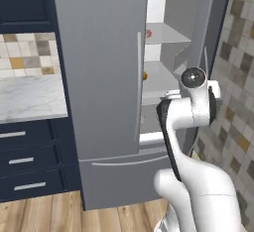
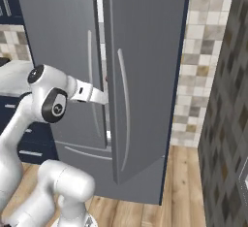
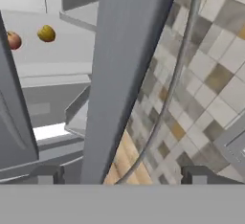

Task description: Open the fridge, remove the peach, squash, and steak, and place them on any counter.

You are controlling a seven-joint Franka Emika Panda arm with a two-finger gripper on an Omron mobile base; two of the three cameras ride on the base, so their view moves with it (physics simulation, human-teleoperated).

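Left base view: the fridge fills the centre of the frame, its left door shut and its right door swung open at the upper right, so the white inside and grey shelves show. At the left edge of the opening, near mid-height, a sliver of the squash peeks past the left door, and higher up a bit of red sits on an upper shelf; I cannot tell whether it is the peach or the steak. The arm rises from the lower right and reaches toward the opening. The tabletop of veined marble lies at the middle left over navy drawers.

Right base view: the open right door shows its broad front face in the centre with its long curved handle. The arm comes from the lower left, and its wrist passes behind that door's edge.

Hand view: the gripper is released, its two tips set wide apart at the bottom, straddling the door's edge. The handle curves down the right half against tiled wall. In the upper left, the peach and squash rest near each other on a white shelf.
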